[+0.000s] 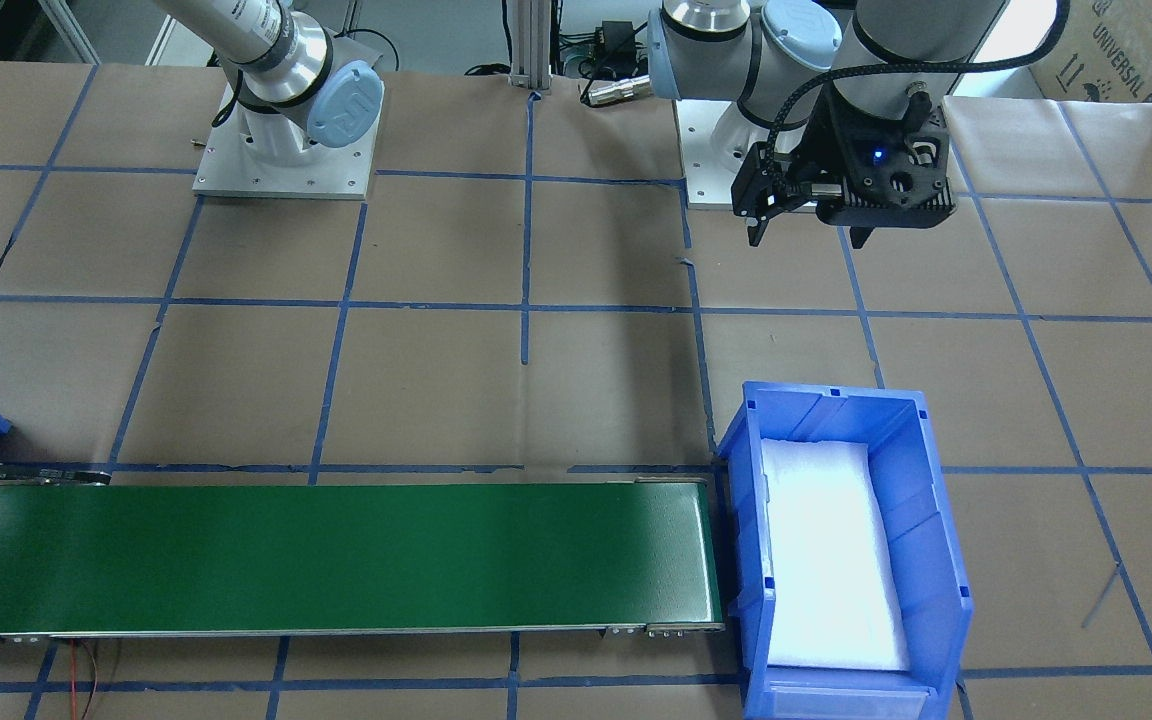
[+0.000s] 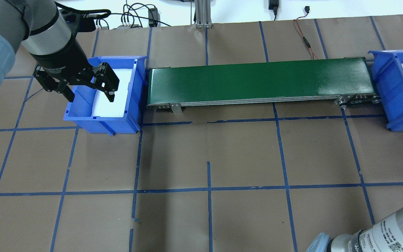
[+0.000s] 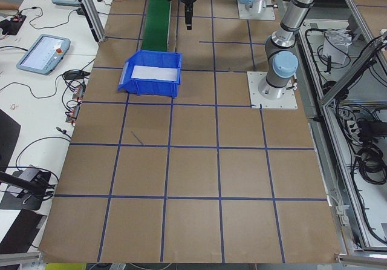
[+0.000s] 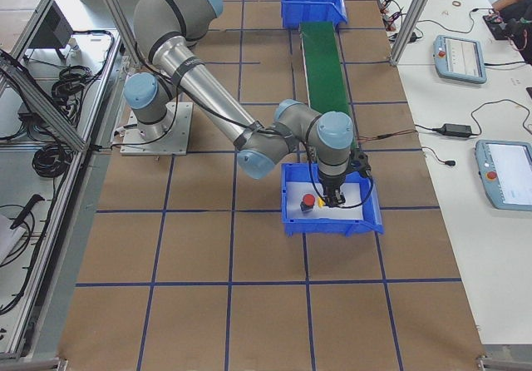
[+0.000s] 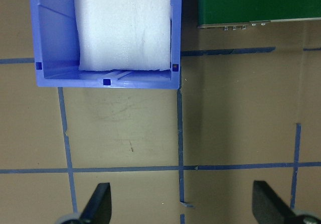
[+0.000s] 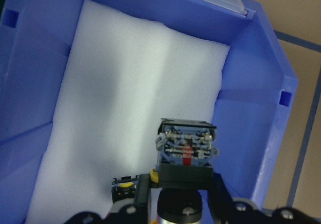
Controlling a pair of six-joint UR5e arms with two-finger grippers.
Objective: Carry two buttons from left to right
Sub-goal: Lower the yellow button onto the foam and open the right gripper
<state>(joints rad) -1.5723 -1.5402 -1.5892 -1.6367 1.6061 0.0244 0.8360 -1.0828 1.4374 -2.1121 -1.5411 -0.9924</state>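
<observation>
The left claw (image 2: 90, 98) hangs well above the paper-covered worktop (image 2: 243, 154) with its fingers spread wide and nothing between them. In its wrist view the left blue bin (image 2: 131, 105) lies at 12 o'clock, holding only a white foam pad (image 5: 125, 23). The green conveyor belt (image 2: 257, 78) runs from that bin's 3 o'clock side across to the right blue bin (image 4: 328, 224), and its surface is bare.

The right claw (image 6: 180, 182) is down inside the right bin. Its fingers are closed narrowly on a blocky button (image 6: 186, 153), which is turned so that the black-and-silver terminal end faces the wrist camera. A sliver of yellow shows at its lower edge. I cannot tell whether it touches the bin's foam lining (image 6: 125, 83). Just beside it, at 8 o'clock, a yellow-topped button (image 6: 124, 186) rests on the foam. From the right-hand side view a red cap (image 4: 308, 200) shows at 9 o'clock of the claw, close against it. I cannot tell which body it belongs to.
</observation>
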